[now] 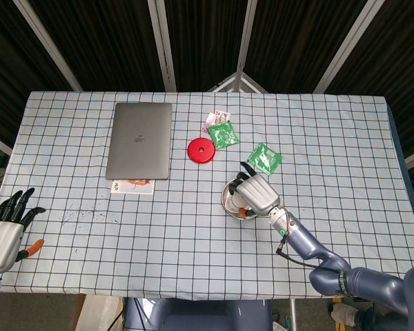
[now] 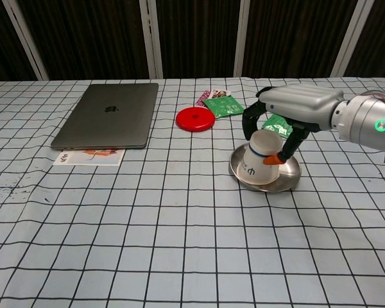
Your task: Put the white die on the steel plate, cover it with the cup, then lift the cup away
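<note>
A white paper cup [image 2: 258, 160] stands upside down and tilted on the steel plate [image 2: 289, 174], with its rim on the plate's left part. My right hand [image 2: 294, 109] grips the cup from above, fingers down both sides. From the head view the right hand [image 1: 257, 193] hides most of the cup and plate [image 1: 228, 195]. The white die is not visible; it may be under the cup. My left hand [image 1: 3, 231] hangs at the table's front left corner, fingers apart, holding nothing.
A closed laptop [image 2: 109, 122] lies at the back left with a card [image 2: 90, 156] in front of it. A red disc [image 2: 195, 119] and two green packets [image 2: 223, 104] lie behind the plate.
</note>
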{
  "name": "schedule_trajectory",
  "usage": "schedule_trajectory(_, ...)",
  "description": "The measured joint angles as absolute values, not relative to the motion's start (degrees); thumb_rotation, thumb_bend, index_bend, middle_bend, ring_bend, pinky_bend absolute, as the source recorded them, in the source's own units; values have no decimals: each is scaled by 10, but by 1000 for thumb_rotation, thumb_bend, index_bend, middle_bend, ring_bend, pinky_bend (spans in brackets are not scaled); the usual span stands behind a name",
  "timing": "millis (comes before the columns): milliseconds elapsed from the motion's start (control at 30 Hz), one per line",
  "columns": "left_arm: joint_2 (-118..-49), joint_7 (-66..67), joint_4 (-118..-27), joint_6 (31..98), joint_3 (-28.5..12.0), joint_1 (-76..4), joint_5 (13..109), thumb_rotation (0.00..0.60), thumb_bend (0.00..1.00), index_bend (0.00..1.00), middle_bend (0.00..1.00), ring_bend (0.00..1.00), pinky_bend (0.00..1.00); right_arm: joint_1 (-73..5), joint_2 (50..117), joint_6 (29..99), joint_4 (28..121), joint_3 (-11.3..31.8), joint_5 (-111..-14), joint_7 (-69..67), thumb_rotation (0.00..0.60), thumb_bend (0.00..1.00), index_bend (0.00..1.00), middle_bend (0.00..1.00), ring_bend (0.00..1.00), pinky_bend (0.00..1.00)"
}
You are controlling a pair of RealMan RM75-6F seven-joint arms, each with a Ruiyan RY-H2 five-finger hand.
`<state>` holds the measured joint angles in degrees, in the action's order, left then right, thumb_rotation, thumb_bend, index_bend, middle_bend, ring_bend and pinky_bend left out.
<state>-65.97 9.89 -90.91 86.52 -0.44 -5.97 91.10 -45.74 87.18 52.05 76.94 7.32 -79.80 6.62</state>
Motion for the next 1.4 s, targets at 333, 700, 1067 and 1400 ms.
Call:
schedule_trajectory(333,-661,103,-910,862,-4,-61,910,600,274,293,0,0,128,-468,897,517,719,91,-786,45,600,345,554,504,268,0)
schedule_trajectory(700,-663,106,-908,860,-5,-62,908,600,275,293,0,0,128,-460,915,560,648,101,-799,-6,600,345,561,504,268,0)
schedule_trajectory(1067,-662,106,-910,861,-3,-61,910,600,275,293,0,0,128,-434,842,567,661,118,-775,-53,600,355,574,504,268,0)
schedule_trajectory(1400,-665,112,-913,860,-3,-61,910,600,275,293,0,0,128,-410,819,537,608,114,-733,-41,600,357,574,504,268,0)
